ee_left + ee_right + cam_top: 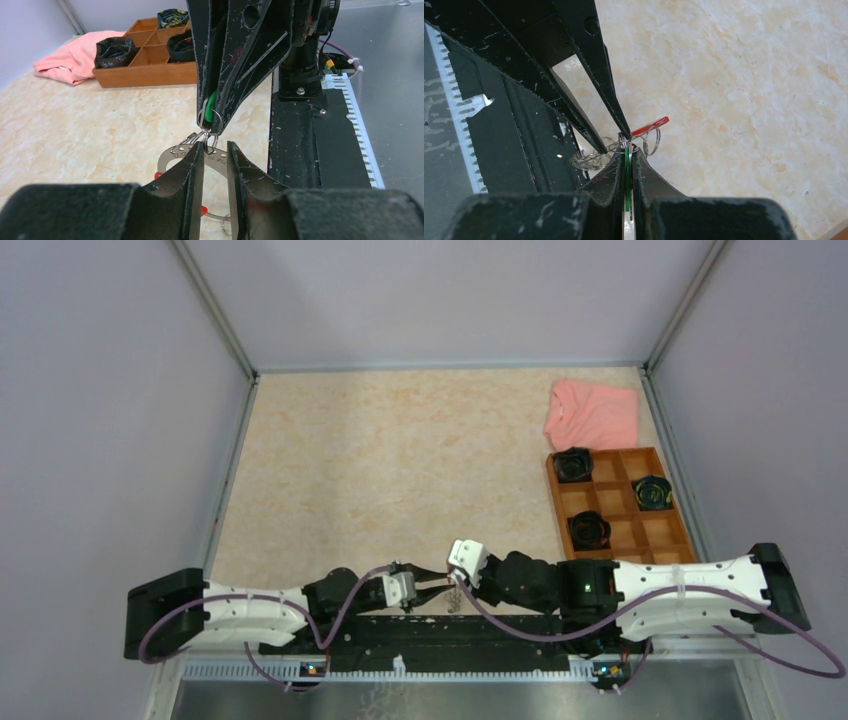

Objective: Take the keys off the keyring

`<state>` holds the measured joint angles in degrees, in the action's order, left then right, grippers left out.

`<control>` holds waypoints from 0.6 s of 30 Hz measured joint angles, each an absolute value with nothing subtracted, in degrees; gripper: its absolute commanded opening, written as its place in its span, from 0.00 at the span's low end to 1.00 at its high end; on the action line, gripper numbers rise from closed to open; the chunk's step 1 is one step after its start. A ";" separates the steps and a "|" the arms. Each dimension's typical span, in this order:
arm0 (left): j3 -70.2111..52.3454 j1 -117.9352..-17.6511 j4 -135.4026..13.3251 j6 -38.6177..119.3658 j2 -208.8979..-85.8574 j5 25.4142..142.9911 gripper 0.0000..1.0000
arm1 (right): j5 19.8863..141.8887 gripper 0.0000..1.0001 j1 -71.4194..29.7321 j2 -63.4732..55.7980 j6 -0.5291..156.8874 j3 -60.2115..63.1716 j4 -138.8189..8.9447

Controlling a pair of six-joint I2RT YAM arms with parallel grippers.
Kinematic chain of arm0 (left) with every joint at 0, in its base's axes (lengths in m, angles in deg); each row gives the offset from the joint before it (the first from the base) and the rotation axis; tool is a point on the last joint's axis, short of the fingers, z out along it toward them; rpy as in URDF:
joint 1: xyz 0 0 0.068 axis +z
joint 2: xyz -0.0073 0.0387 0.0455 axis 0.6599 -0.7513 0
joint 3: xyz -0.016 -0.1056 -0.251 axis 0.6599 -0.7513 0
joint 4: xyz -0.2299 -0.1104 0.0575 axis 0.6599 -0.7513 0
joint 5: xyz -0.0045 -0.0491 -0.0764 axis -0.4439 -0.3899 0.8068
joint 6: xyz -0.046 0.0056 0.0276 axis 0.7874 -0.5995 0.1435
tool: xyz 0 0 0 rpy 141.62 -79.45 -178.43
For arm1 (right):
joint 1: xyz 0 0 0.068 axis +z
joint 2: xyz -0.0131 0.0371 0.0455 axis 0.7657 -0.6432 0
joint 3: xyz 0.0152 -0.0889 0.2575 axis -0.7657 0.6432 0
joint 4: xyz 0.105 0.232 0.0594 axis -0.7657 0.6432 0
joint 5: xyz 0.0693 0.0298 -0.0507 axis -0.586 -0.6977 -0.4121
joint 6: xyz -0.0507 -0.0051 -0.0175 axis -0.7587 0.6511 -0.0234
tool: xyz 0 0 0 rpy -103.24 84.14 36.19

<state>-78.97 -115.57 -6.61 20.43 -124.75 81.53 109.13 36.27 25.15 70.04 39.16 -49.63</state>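
Note:
My right gripper is shut on the green-headed key, which shows as a green edge between its pads. In the left wrist view it comes down from above with the green head in it. Small silvery split rings link that key to the keyring, a flat grey hoop with red sleeve pieces, hanging just above the table. My left gripper stands narrowly open, its tips either side of the small rings, in front of the hoop. Other keys are hidden.
A wooden compartment tray with black coiled bundles stands at the right. A pink cloth lies behind it. The black base rail runs directly beside the grippers. Walls enclose the table.

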 measured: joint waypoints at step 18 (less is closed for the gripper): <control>-78.40 -115.55 -6.00 19.45 -127.04 81.64 0.00 | 109.30 0.00 36.66 24.64 71.38 39.16 -48.10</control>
<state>-78.40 -115.55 -6.00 19.45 -127.04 81.64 109.30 36.66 24.64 71.38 39.16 -48.10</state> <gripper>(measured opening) 0.011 0.020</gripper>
